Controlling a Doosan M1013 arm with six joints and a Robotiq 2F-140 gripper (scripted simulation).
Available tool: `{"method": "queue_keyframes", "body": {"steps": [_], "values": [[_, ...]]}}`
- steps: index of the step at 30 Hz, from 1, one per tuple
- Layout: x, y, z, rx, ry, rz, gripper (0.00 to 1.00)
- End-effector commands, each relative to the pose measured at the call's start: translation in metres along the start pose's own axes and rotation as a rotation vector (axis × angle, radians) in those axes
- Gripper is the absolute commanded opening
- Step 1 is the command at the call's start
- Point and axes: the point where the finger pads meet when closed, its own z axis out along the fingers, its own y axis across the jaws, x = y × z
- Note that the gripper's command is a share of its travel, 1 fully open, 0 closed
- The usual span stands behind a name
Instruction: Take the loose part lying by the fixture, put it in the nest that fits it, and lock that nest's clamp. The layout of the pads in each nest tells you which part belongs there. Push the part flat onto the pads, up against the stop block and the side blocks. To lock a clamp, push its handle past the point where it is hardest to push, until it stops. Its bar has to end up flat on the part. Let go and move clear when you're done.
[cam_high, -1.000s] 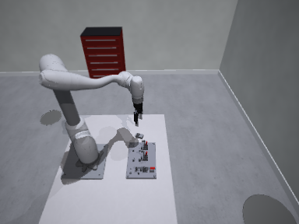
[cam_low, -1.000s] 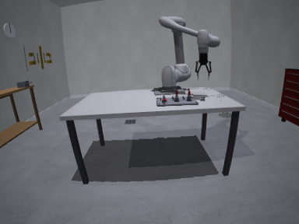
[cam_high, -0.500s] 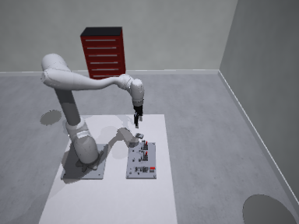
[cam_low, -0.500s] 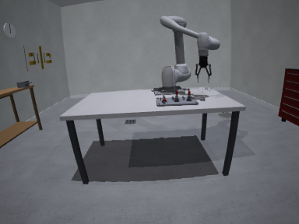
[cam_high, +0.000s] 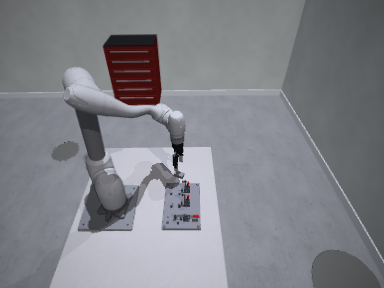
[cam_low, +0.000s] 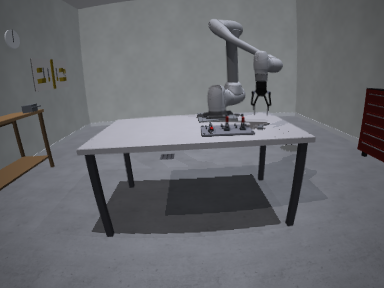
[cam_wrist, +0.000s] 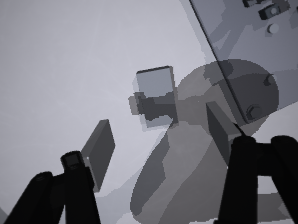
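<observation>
The loose part (cam_wrist: 155, 92), a small grey block, lies on the white table just beside the fixture plate's corner (cam_wrist: 240, 55). It also shows in the top view as a small grey piece (cam_high: 179, 174) just past the plate's far end. My gripper (cam_wrist: 158, 124) hangs open and empty a little above the part, with the part showing between its two finger pads. In the top view the gripper (cam_high: 176, 161) is above the table's far side. The fixture plate (cam_high: 182, 206) carries red-handled clamps (cam_high: 190, 184). In the exterior view the gripper (cam_low: 260, 101) hovers above the plate's right end (cam_low: 227, 129).
The arm's base plate (cam_high: 109, 208) sits on the table left of the fixture. A red drawer cabinet (cam_high: 132, 67) stands at the back wall. A wooden shelf (cam_low: 20, 145) stands at the far left in the exterior view.
</observation>
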Motion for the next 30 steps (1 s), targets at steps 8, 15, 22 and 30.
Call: {"method": "queue_keyframes", "body": {"steps": [8,15,22,30], "values": [[0.0,0.0,0.033,0.0,0.0,0.0,0.62],[0.0,0.0,0.051,0.0,0.0,0.0,0.62],[0.0,0.0,0.058,0.0,0.0,0.0,0.62],[0.0,0.0,0.061,0.0,0.0,0.0,0.62]]}}
